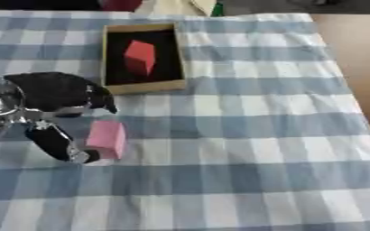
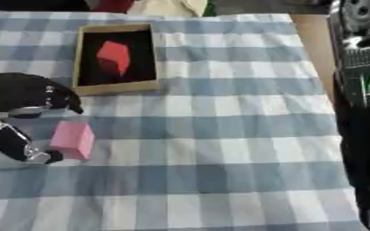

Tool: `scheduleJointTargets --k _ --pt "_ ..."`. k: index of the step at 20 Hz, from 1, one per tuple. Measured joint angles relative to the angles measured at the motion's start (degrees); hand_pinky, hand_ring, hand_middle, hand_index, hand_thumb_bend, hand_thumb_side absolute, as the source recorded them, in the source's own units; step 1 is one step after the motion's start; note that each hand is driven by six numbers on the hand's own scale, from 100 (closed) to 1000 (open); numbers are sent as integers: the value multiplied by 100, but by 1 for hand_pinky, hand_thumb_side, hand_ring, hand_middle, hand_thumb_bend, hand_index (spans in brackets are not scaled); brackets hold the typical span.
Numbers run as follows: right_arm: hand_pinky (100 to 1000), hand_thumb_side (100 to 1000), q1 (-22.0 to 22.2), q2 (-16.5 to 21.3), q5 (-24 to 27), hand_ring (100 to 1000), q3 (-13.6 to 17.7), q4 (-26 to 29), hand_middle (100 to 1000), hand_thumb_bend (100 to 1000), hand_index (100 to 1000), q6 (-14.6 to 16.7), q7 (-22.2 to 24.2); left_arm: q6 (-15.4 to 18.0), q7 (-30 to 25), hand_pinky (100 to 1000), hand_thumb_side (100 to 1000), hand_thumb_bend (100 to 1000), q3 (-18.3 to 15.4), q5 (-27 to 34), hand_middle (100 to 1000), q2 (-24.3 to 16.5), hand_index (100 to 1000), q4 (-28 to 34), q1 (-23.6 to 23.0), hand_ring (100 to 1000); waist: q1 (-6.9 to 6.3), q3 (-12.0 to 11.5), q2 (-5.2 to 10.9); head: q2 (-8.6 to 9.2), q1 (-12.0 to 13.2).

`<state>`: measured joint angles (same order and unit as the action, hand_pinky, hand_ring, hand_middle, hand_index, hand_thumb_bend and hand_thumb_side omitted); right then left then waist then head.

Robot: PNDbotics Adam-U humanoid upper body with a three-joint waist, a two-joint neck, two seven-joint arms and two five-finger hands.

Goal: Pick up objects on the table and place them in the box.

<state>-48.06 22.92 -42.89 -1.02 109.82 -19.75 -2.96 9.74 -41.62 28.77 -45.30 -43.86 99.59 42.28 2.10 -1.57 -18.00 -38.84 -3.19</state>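
Note:
A pink block [image 1: 108, 139] lies on the blue-and-white checked cloth at the left. My left hand [image 1: 58, 92] comes in from the left edge and hovers over it, open. Its curved fingers [image 1: 101, 100] end just above the block's far side, and the thumb [image 1: 55, 142] reaches down to the block's lower left corner. I cannot tell whether the thumb touches the block. Further back stands a shallow cardboard box [image 1: 145, 86] with a black inside, and a red block [image 1: 139, 56] lies in it. My right hand shows in part at the right edge of the right eye view.
A bulky black arm part [image 2: 362, 135] with a silver joint fills the right edge of the right eye view. The cloth [image 1: 243, 135] ends at the right on bare brown surface [image 1: 362, 54]. Some coloured things lie beyond the far edge.

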Motion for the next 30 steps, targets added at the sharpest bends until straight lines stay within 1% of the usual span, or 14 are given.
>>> scheduleJointTargets --k 12,16,18,19,20,21,23,24,25,30 --pt "840 683 -8 -117 5 737 31 -103 409 178 655 -2 4 -9 18 866 535 437 73 -59 817 127 873 -212 14 887 8 -1 -1 11 -5" --pt "841 684 -10 -144 4 737 32 -104 408 176 654 -2 4 26 31 829 519 419 105 -121 773 151 836 -309 20 847 8 9 -3 11 -9" --pt "841 685 -10 -144 4 737 34 -105 407 175 654 -3 3 43 44 797 505 406 106 -148 716 157 789 -347 23 798 8 11 -5 11 -9" --pt "841 686 -10 -145 4 737 35 -105 407 174 654 -3 3 53 55 768 494 396 107 -158 658 170 748 -358 24 759 8 11 -5 11 -9" --pt "841 686 -10 -145 4 737 35 -105 407 174 654 -3 3 63 68 760 487 383 107 -162 638 184 734 -371 27 745 8 12 -5 11 -10" --pt "841 686 -10 -146 4 737 36 -106 407 174 654 -3 3 68 88 740 465 346 107 -165 589 199 691 -380 33 706 8 13 -5 11 -10" --pt "841 686 -10 -147 4 737 37 -107 407 174 654 -3 2 63 154 725 461 326 107 -166 555 200 659 -381 38 677 8 17 -6 11 -11" --pt "841 687 -10 -148 4 737 38 -109 406 173 654 -3 2 57 185 718 462 316 107 -165 544 200 647 -381 40 665 8 17 -6 11 -14" --pt "841 687 -9 -148 4 737 44 -114 406 173 654 -3 2 50 209 707 467 284 107 -160 527 200 627 -379 41 645 8 17 -6 11 -18" --pt "841 687 -4 -148 4 738 67 -141 406 174 653 -4 2 -6 236 694 437 202 30 24 517 199 616 -129 64 628 8 18 -6 11 -31"
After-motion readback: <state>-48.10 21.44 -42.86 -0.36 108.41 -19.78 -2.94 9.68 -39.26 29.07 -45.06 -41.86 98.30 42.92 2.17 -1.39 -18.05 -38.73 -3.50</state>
